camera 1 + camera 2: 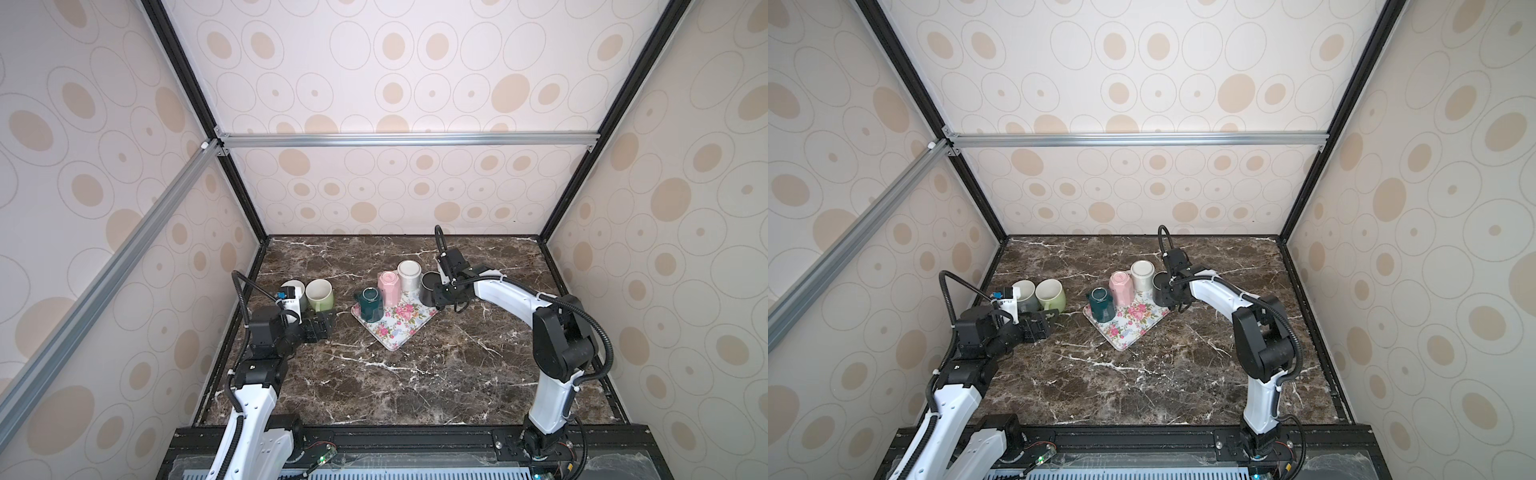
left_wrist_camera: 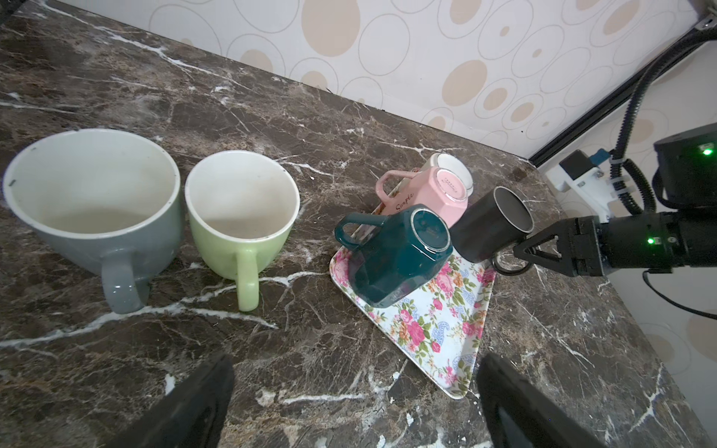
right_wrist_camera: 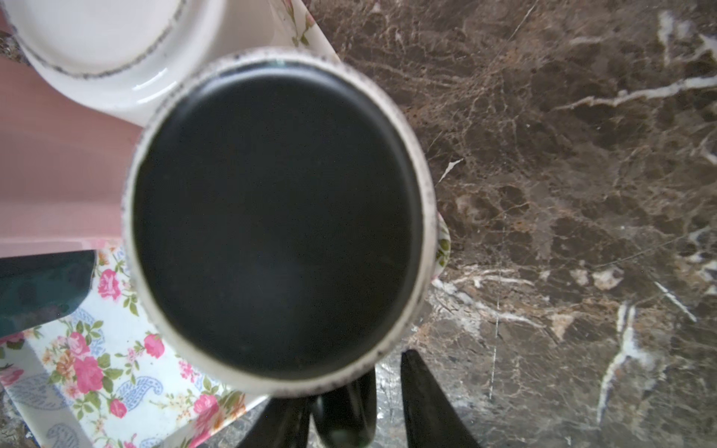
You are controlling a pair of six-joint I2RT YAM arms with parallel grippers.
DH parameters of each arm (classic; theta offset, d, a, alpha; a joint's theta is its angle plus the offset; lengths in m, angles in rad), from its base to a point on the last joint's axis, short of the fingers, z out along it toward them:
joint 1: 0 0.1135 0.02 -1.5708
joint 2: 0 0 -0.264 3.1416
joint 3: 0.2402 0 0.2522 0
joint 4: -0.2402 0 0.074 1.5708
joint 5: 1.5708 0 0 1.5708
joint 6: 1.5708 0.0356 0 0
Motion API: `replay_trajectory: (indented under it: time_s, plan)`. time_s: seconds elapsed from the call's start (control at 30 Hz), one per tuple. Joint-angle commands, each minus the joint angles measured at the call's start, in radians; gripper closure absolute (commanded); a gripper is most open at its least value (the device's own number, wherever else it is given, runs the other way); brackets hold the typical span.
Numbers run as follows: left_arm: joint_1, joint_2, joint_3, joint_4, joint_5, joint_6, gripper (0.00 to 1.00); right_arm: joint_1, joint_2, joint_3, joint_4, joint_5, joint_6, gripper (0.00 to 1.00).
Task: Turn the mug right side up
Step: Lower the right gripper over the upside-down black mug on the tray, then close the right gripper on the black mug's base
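**Black mug upside down on the tray's corner**

On the marble worktop [image 1: 415, 374] lies a floral tray [image 1: 399, 332]. The black mug [image 1: 428, 289] stands base-up on its right corner, just beside an inverted white mug [image 1: 409, 274]. The right fingers [image 3: 426, 403] straddle its handle, narrowed; whether they clamp it cannot be told. The left fingers [image 2: 516, 403] gape wide, empty.

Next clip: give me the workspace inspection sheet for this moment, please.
Surface: marble tabletop, nothing spilled seen.
Job's things: black mug, inverted on the tray's corner.
Clutter: teal mug, pink mug, white mug inverted on tray; grey mug, green mug upright, off it.
Grippers: left gripper open, holding nothing; right gripper straddles black mug's handle, gap on one side.
Cables: left hose, right hose loop above wrists, clear of mugs.
Surroundings: spotted walls, aluminium frame.
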Motion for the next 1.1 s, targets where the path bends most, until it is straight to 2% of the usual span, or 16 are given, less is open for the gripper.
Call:
replay_trajectory:
  time_s: [0.0,0.37,0.47,0.77,0.9,1.07]
  plan:
    - [0.000,-0.015,0.004,0.038,0.023,0.002,0.02,0.000,0.029,0.046,-0.046,0.031,-0.038,0.62]
    - [0.000,-0.005,0.004,0.039,0.026,-0.001,0.02,0.000,0.087,0.088,-0.078,0.052,-0.076,0.65]
    - [0.000,-0.003,0.001,0.043,0.028,-0.003,0.02,0.001,0.101,0.104,-0.085,0.059,-0.083,0.71]
    - [0.000,0.008,0.004,0.044,0.035,-0.005,0.02,0.001,0.130,0.168,-0.139,0.091,-0.116,0.76]
    - [0.000,0.010,0.002,0.046,0.035,-0.006,0.02,0.002,0.134,0.194,-0.160,0.092,-0.132,0.84]
    - [0.000,0.011,0.000,0.046,0.036,-0.008,0.02,0.001,0.120,0.201,-0.164,0.074,-0.129,0.84]
